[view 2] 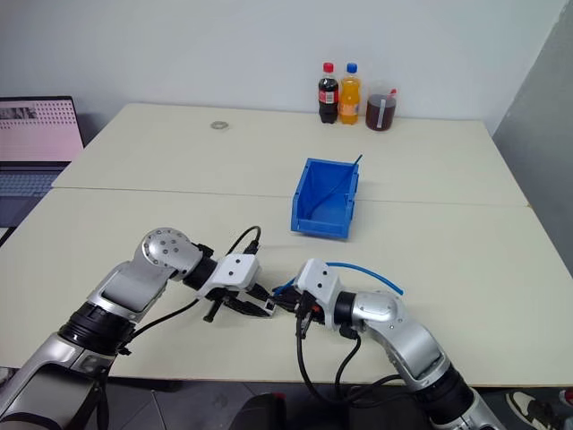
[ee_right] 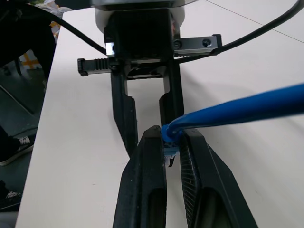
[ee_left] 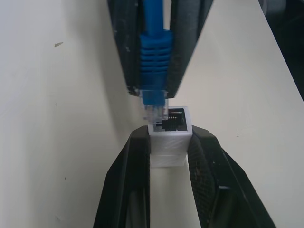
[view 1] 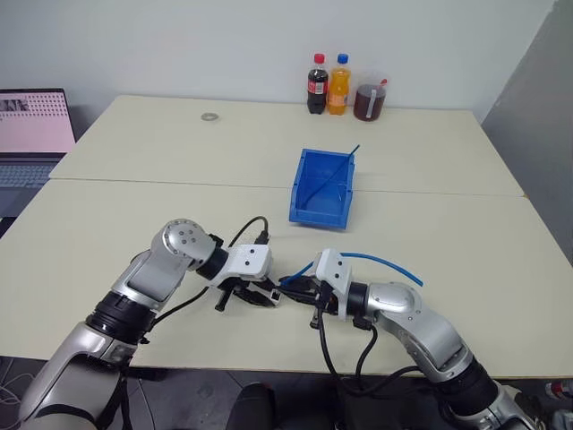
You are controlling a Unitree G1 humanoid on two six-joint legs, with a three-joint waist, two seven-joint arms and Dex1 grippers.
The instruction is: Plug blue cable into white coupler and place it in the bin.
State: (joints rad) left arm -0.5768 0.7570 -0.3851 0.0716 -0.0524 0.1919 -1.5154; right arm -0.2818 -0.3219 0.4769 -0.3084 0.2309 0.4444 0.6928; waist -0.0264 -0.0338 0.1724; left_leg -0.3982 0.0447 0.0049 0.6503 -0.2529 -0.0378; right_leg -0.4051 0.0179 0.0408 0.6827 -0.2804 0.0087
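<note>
Plug meets socket, a hair off line

At the lower centre of the frame, the left end effector (ee_left: 170,164) is clamped on the white coupler (ee_left: 169,140), socket facing the oncoming plug, while the right end effector (ee_right: 171,142) is closed on the blue cable's ribbed boot. In the left wrist view the clear plug tip sits at the coupler's mouth but toward one side of the dark opening, touching or nearly touching the rim, not yet seated. To my eye the right arm should slide the plug sideways until it centres on the socket, keep it square, then push straight in while the left holds firm. The bin (view 1: 309,208) waits above them, mid-table, well apart.
</note>
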